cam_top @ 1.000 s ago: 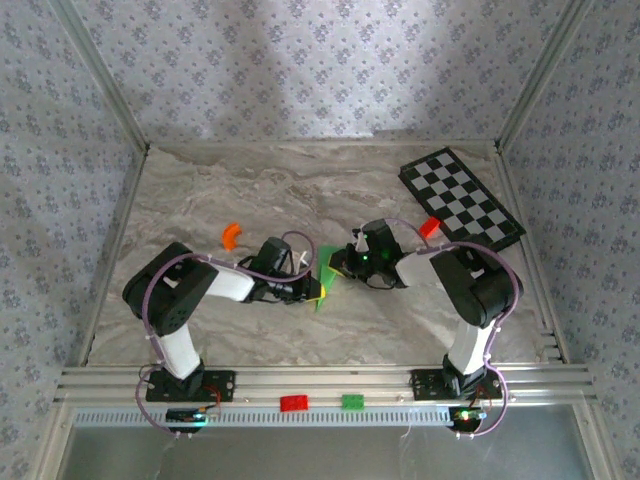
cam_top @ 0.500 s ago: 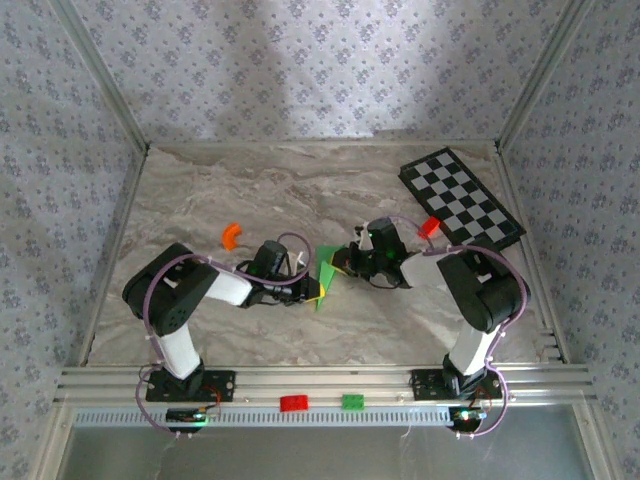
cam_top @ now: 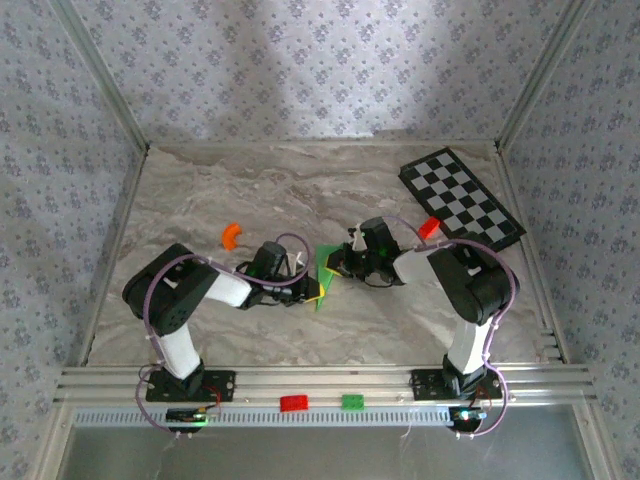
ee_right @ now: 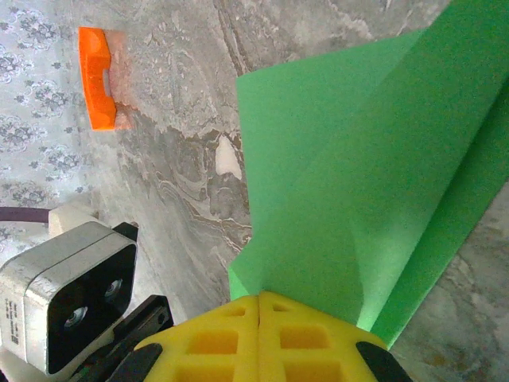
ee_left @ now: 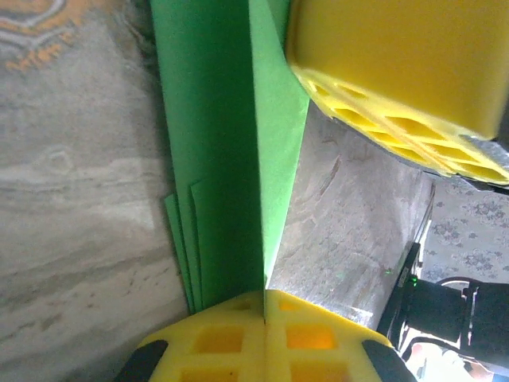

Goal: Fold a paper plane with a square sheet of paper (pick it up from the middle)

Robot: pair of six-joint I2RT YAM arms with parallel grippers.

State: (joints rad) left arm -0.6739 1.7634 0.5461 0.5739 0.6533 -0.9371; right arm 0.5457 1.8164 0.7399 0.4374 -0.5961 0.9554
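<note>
Patterned walls enclose a marbled table [cam_top: 250, 190]. Near its middle the partly folded square sheet of paper [cam_top: 323, 268] is pinched by the left hand [cam_top: 313, 290] and right hand [cam_top: 336, 262], both clamped on it. Best to align edges and tension evenly before flattening the crease.

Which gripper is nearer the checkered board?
Right. The right gripper, shut on the paper, is left of the board and nearer the camera; the left gripper, shut on the same paper, is farther left.
</note>
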